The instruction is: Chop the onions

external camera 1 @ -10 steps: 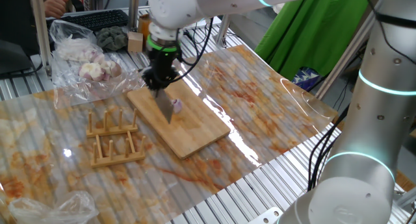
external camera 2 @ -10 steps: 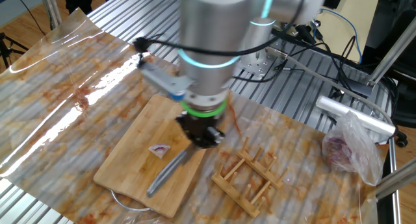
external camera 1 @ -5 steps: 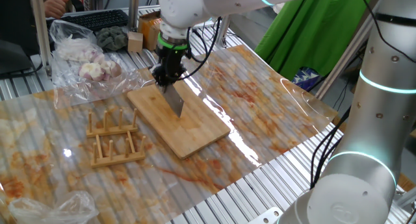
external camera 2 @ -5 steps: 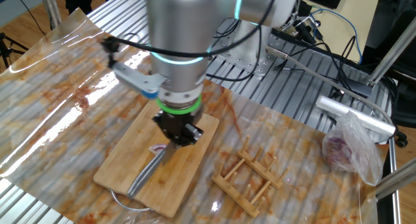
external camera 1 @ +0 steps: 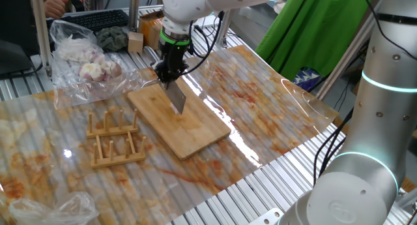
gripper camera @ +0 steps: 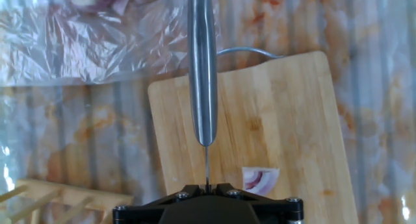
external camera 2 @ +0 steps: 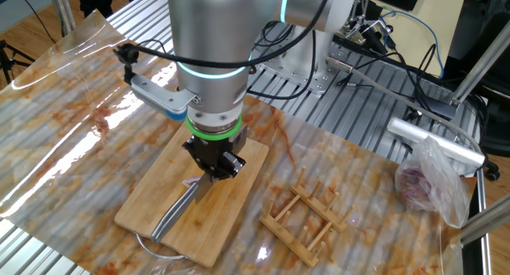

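Observation:
My gripper is shut on a steel knife and holds it edge-down over the wooden board. In the hand view the knife runs straight out from the gripper across the board. A small pinkish-white onion piece lies on the board just right of the blade, close to the fingers. In the other fixed view the gripper stands over the board; the knife slants down-left and the onion piece just peeks out beside it. In one fixed view the blade hides the onion.
A wooden peg rack stands beside the board, also in the other fixed view. A plastic bag of onion pieces lies past the board's far end, seen too in the hand view. A crumpled bag lies at the front left.
My gripper has carried the knife across the board to the onion piece's side; the blade now covers the onion in one fixed view. The onion has not moved.

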`<state>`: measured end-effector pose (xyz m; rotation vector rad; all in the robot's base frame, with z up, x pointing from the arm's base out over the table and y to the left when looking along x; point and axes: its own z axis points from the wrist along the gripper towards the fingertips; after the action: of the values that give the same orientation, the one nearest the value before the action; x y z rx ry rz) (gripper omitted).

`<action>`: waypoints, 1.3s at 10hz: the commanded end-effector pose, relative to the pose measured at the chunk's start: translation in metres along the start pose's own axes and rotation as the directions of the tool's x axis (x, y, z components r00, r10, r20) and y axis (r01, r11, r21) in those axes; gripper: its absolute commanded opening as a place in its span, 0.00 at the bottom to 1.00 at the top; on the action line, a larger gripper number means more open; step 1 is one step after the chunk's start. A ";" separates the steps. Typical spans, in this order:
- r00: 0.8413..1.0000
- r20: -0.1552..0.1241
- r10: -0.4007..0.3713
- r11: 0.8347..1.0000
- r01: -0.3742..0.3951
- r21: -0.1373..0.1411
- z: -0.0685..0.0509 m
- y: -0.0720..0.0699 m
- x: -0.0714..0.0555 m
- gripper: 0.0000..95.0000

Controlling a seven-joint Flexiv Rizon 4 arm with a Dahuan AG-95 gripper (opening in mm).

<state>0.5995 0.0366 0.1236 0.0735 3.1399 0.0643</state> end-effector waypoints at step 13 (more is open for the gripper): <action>0.989 0.008 0.149 0.988 -0.149 0.027 -0.004 -0.017 0.006 0.00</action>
<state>0.5970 0.0222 0.1256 0.3345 3.1351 0.0217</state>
